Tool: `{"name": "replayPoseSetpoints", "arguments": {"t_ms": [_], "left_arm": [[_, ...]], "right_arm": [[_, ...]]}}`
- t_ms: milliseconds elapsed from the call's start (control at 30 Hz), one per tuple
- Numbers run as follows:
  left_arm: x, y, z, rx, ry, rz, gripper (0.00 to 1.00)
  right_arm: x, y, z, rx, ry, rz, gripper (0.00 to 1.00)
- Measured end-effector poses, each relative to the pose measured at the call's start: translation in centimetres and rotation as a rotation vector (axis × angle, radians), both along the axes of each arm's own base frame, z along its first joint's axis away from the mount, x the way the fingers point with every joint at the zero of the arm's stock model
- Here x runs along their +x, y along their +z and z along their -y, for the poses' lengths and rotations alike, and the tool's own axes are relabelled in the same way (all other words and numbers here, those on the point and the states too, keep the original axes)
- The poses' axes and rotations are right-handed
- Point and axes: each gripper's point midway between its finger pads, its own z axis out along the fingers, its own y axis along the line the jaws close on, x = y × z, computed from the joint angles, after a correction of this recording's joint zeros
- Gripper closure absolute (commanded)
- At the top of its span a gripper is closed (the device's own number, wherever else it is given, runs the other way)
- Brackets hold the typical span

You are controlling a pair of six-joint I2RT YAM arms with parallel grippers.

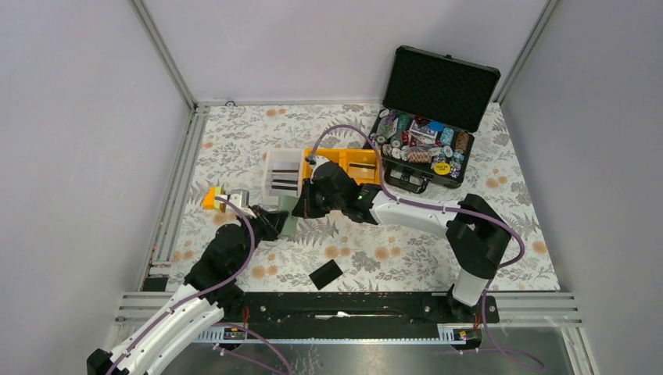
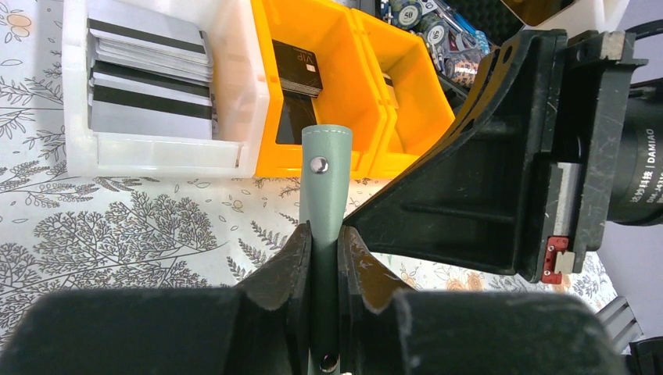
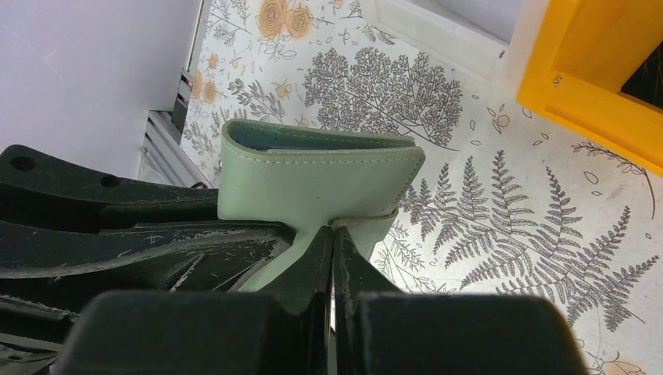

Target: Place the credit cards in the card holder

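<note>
Sage-green card holder (image 2: 326, 172) pinched edgewise by left gripper (image 2: 321, 238), right gripper (image 3: 333, 234) clamping one flap (opening step, seemingly); next: part the covers for the credit cards (image 2: 148, 78).

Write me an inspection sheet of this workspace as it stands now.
Surface: floral-patterned tablecloth, lying flat.
Job's things: sage-green stitched card holder held by both grippers; one black flat card loose on the cloth; grey striped cards stacked in a white plastic bin; black cards in yellow plastic bins.
Clutter: open black foam-lined case holding poker chips; small orange block.
Grippers: left gripper shut on the holder's snap strap; right gripper shut on its flap.
Cables: purple cables loop along both arms.
Surroundings: plain grey walls, metal frame rails.
</note>
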Motion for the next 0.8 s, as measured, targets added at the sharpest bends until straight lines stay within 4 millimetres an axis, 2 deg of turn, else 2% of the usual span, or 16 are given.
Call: {"name": "replayPoseSetpoints", "arguments": {"t_ms": [333, 633, 800], "left_arm": [[0.4, -0.1, 0.2, 0.003, -0.002, 0.014, 1.0], [0.7, -1.3, 0.0, 0.005, 0.017, 0.018, 1.0], [1.1, -1.3, -0.3, 0.021, 0.034, 0.031, 1.0]], "right_arm": [[0.6, -0.2, 0.1, -0.002, -0.023, -0.078, 1.0], [1.0, -1.6, -0.3, -0.019, -0.09, -0.18, 1.0], [1.4, -1.6, -0.6, -0.023, -0.13, -0.216, 1.0]]}}
